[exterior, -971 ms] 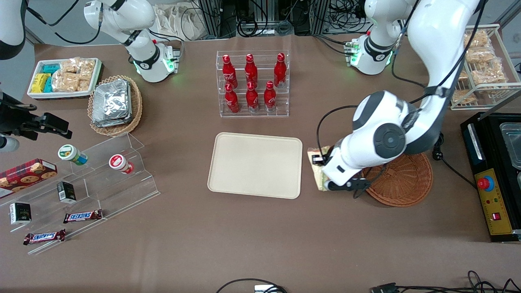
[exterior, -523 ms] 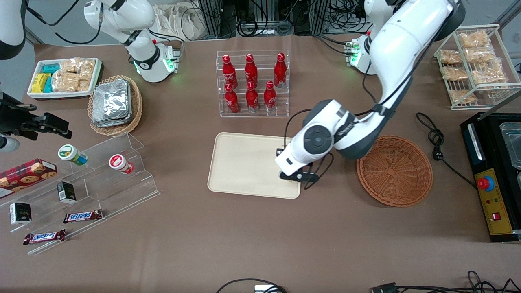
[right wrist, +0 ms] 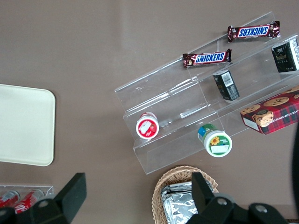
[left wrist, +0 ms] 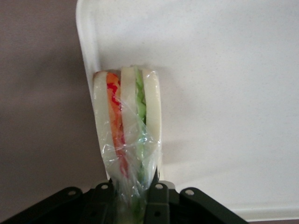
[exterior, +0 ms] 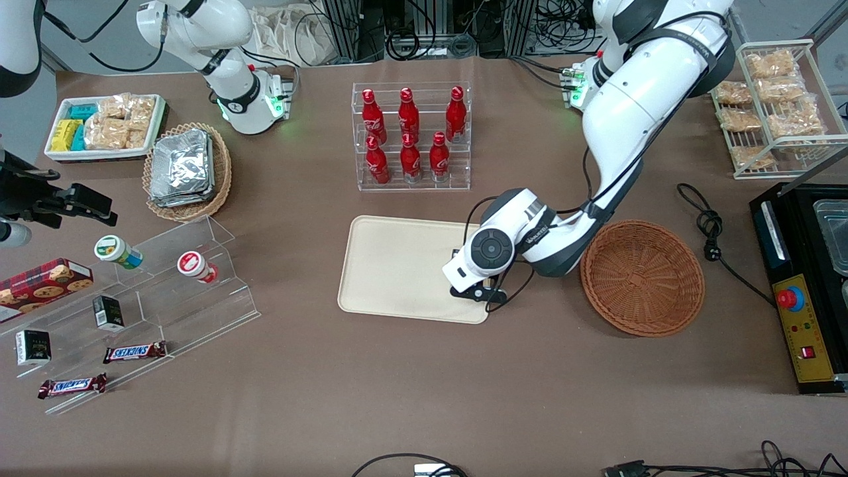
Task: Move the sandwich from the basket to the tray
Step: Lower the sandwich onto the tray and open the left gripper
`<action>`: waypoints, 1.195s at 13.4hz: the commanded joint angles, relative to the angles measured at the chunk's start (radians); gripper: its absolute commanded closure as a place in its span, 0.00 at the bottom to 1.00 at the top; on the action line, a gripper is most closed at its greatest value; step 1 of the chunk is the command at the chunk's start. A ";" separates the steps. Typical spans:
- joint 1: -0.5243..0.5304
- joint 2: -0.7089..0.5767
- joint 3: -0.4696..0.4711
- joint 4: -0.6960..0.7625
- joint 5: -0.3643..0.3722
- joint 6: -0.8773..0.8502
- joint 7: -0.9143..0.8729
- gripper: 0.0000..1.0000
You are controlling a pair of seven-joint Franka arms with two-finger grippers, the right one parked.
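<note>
While my gripper (left wrist: 133, 198) is clamped on the sandwich (left wrist: 127, 140), low over the tray (exterior: 397, 265) edge nearest the empty basket (exterior: 642, 278), I judge only lowering and release remain

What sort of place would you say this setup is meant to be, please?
Probably a lab mock-up of a snack shop: red bottles in a clear rack, Snickers bars on acrylic steps, cables past the table. The gripper holds the sandwich over the tray.

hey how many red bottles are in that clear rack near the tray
6: three on the rack's upper step, three on the lower step. The gripper holds the sandwich over the tray.
</note>
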 commanded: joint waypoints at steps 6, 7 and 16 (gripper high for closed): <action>-0.036 0.014 0.000 0.015 0.040 0.002 -0.002 0.74; -0.036 0.014 0.000 0.015 0.042 0.003 -0.002 0.72; 0.002 -0.052 -0.005 0.029 0.026 -0.016 -0.012 0.00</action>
